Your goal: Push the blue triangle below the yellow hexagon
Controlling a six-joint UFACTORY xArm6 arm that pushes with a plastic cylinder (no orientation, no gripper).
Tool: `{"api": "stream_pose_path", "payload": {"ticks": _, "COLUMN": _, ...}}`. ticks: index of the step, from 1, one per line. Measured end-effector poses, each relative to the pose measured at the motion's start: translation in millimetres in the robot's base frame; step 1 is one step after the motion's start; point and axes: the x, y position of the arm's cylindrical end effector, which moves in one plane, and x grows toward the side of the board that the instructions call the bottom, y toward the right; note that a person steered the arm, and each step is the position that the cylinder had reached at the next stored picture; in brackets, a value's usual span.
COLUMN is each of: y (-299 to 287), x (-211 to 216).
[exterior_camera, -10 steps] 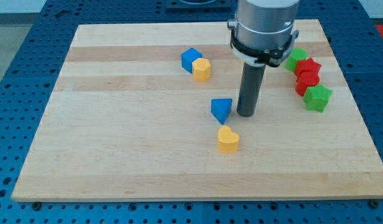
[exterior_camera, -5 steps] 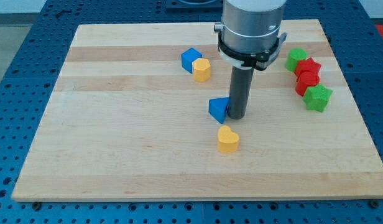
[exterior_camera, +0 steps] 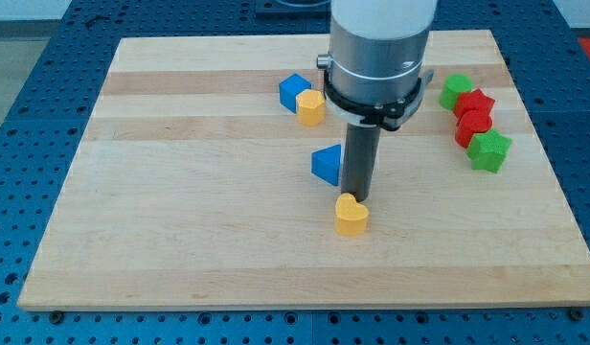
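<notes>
The blue triangle (exterior_camera: 326,165) lies near the middle of the wooden board (exterior_camera: 180,192). My tip (exterior_camera: 355,195) touches its right side, with the rod hiding the triangle's right edge. The yellow hexagon (exterior_camera: 311,107) sits above the triangle, slightly to its left, touching a blue cube (exterior_camera: 294,91). A yellow heart (exterior_camera: 351,215) lies just below my tip.
At the view's right stands a column of blocks: a green block (exterior_camera: 456,90), two red blocks (exterior_camera: 477,103) (exterior_camera: 473,126), and another green block (exterior_camera: 489,150). The arm's grey body (exterior_camera: 376,48) hangs over the board's upper middle.
My tip has moved left and slightly down, met the blue triangle's right side and pushed it a little to the left. The other blocks have not moved.
</notes>
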Motion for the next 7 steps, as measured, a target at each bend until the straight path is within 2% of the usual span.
{"api": "stream_pose_path", "payload": {"ticks": 1, "y": -15.9, "x": -7.9}}
{"api": "stream_pose_path", "payload": {"ticks": 4, "y": -46.6, "x": -69.6}}
{"api": "stream_pose_path", "payload": {"ticks": 5, "y": -46.6, "x": -74.0}}
{"api": "stream_pose_path", "payload": {"ticks": 7, "y": -34.2, "x": -42.1}}
